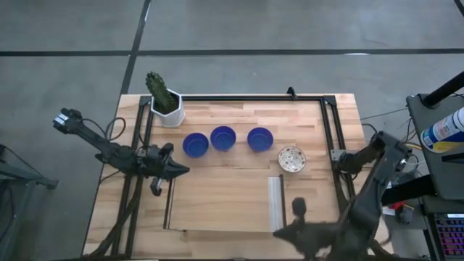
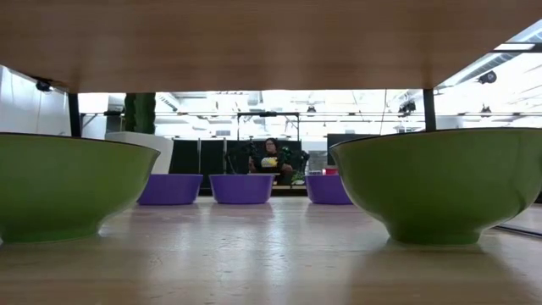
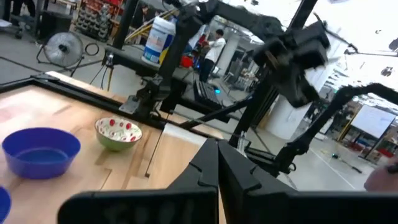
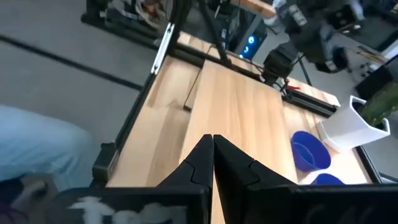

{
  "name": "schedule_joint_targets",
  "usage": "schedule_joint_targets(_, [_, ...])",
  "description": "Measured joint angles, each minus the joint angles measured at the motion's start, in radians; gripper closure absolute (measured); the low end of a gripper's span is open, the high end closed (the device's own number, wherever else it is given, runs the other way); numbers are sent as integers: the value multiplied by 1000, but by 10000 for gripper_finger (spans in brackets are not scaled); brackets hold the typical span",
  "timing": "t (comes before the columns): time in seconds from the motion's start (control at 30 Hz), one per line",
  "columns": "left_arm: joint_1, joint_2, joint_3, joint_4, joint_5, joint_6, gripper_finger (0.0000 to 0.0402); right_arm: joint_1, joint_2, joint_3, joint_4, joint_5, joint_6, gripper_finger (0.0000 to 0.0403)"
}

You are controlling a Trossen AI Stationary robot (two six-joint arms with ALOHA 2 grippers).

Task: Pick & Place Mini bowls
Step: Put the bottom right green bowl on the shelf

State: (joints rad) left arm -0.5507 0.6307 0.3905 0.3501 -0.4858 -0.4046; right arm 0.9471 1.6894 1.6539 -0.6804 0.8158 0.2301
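Observation:
Three blue mini bowls (image 1: 195,144) (image 1: 222,138) (image 1: 259,138) stand in a row on the far half of the wooden table. To their right stands a white bowl with red speckles (image 1: 291,159), green on the outside in the left wrist view (image 3: 118,134). In the low view two green-walled bowls (image 2: 68,186) (image 2: 436,182) stand close by, with the blue ones (image 2: 241,188) behind. My left gripper (image 1: 183,171) is shut and empty, near and left of the blue row. My right gripper (image 1: 277,233) is shut and empty over the table's near edge.
A white hexagonal pot with a cactus (image 1: 167,109) stands at the far left corner. A black frame (image 1: 330,123) runs round the table. A raised wooden board (image 1: 217,203) with a grey strip (image 1: 275,203) covers the near middle. Bare wood lies between the board and the bowls.

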Motion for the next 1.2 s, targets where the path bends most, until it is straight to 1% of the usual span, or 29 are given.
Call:
schedule_joint_targets(0.2, [0,-3,0,-1,-1,7,402,19,234,262,-80,-2,-30,394])
schedule_joint_targets(0.27, [0,-5,0,0,-2,7,402,31,315,362,-143,-3,-32,394])
schedule_joint_targets(0.4, [0,-6,0,-7,-2,10,402,55,472,561,-313,3,50,393])
schedule_joint_targets(0.5, [0,-8,0,-9,-2,12,402,62,581,699,-459,1,142,383])
schedule_joint_targets(0.53, [0,-10,0,-9,-2,12,402,63,604,706,-475,0,172,378])
schedule_joint_targets(0.57, [0,-12,0,-9,-2,12,402,63,609,686,-465,-10,187,372])
schedule_joint_targets(0.73, [0,-23,0,-9,-2,11,402,49,634,644,-468,-100,358,326])
schedule_joint_targets(0.93, [0,-29,2,-9,-2,11,402,40,693,646,-530,-125,412,261])
schedule_joint_targets(1.03, [0,-31,3,-7,-2,11,402,32,707,641,-542,-120,441,234])
schedule_joint_targets(1.13, [0,-32,3,-8,-2,11,402,22,730,633,-559,-111,478,217])
schedule_joint_targets(1.2, [0,-33,3,-7,-2,11,402,17,752,631,-559,-106,479,214])
